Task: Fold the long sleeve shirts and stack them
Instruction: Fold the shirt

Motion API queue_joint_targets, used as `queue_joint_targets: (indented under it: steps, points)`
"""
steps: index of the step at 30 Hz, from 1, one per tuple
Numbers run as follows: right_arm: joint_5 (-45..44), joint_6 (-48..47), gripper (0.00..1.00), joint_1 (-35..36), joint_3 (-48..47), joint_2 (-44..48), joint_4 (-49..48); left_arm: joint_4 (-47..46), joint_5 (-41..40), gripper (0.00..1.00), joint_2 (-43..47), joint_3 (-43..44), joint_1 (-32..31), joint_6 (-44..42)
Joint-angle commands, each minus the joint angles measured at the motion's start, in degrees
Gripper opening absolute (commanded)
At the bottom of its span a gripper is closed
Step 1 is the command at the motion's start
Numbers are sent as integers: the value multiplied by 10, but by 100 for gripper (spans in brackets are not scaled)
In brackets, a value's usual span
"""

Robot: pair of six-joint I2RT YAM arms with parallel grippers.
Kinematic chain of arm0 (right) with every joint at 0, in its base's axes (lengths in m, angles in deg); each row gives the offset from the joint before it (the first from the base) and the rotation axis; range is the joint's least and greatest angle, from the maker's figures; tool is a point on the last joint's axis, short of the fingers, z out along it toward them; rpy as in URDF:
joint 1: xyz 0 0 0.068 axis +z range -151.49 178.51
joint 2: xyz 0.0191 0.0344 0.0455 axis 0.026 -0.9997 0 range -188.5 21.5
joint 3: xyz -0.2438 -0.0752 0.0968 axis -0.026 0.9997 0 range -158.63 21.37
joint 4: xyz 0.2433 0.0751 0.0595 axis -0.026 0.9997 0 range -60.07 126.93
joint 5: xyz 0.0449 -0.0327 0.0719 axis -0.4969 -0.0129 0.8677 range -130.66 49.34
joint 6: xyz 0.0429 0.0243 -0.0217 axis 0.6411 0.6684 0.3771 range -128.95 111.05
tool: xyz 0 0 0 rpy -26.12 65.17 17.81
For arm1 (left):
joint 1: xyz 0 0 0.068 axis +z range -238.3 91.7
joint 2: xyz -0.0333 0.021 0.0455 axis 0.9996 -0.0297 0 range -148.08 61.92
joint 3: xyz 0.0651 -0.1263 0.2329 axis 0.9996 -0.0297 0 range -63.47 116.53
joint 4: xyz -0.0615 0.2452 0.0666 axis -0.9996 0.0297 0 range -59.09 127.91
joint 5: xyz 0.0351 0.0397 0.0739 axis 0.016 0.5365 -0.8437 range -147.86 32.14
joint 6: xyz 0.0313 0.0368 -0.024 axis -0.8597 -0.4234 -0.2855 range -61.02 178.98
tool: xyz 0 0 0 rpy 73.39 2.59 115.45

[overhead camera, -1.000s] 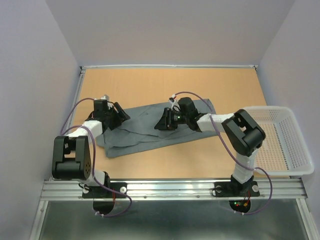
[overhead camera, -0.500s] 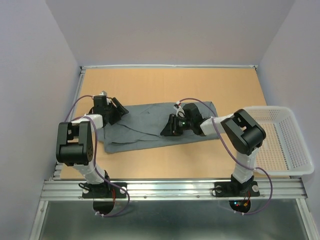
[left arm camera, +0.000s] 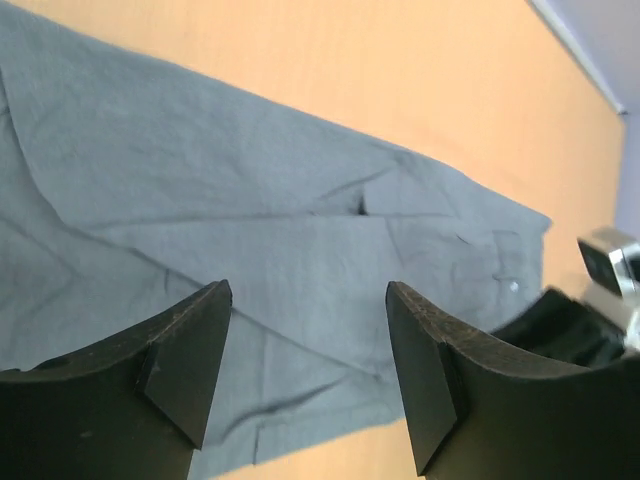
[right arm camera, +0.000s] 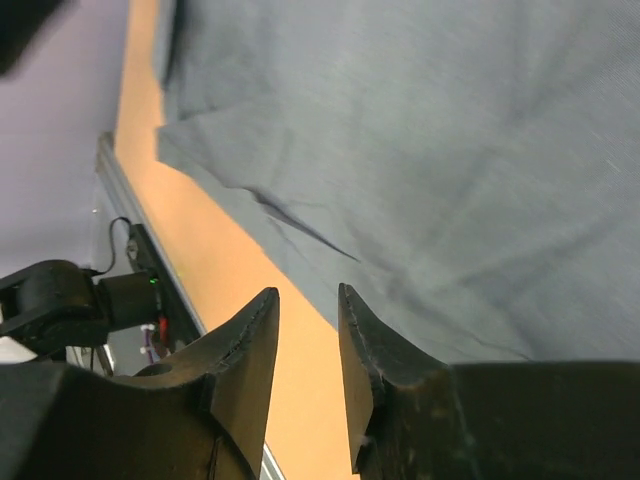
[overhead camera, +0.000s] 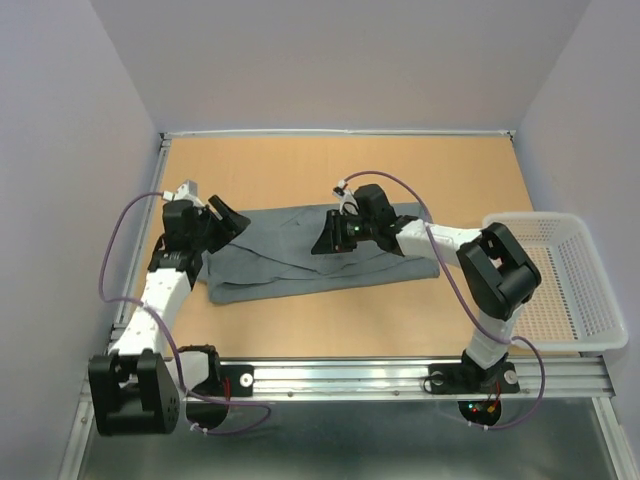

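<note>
Left arm: reaches from its base at the near edge up to the left end of the shirt, with a purple cable looping beside it.

Left end effector (overhead camera: 226, 221) (left arm camera: 308, 300): over the left end of the shirt. The fingers are spread wide with nothing between them (its wrist view shows grey cloth and a bit of counter through the gap). The tips do not touch the cloth.

Long sleeve shirt (overhead camera: 285, 257) (left arm camera: 250, 200) (right arm camera: 450, 150): plain medium-grey cloth lying on the counter as a long band, its left end nearer the arm bases than its right end. It is mostly flat, with diagonal creases and overlapping layers. One small pale button shows in the left wrist view, toward the far end of the cloth.

Counter (overhead camera: 400, 170): light wood tone, bare all round the shirt. A strip of it shows beyond the shirt's edge in both wrist views.

Right end effector (overhead camera: 326, 240) (right arm camera: 306, 298): above the middle of the shirt, pointing toward the shirt's left end. The fingers are drawn close, leaving only a narrow slit, and no cloth is caught in it (the shirt's edge and the counter show through the slit).

Right arm: lies across the right half of the shirt, its elbow past the shirt's right end.

Basket (overhead camera: 570, 290): white mesh plastic, well to the right of the shirt and apart from it, hanging partly over the counter's right side.
</note>
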Motion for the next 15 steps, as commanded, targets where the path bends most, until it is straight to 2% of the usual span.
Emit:
queue_joint_targets:
  steps: [1,4,9,15]
  points:
    - [17,-10,33,26,-72,-22,3,67,27,72,54,-86,-5,43]
    - [22,-10,31,43,-100,-49,2,57,40,70,62,-137,-6,59]
    - [16,-12,31,68,-145,-109,0,29,31,67,72,-171,-6,74]
    - [21,-23,30,90,-159,-165,-3,-3,3,66,26,-205,-6,97]
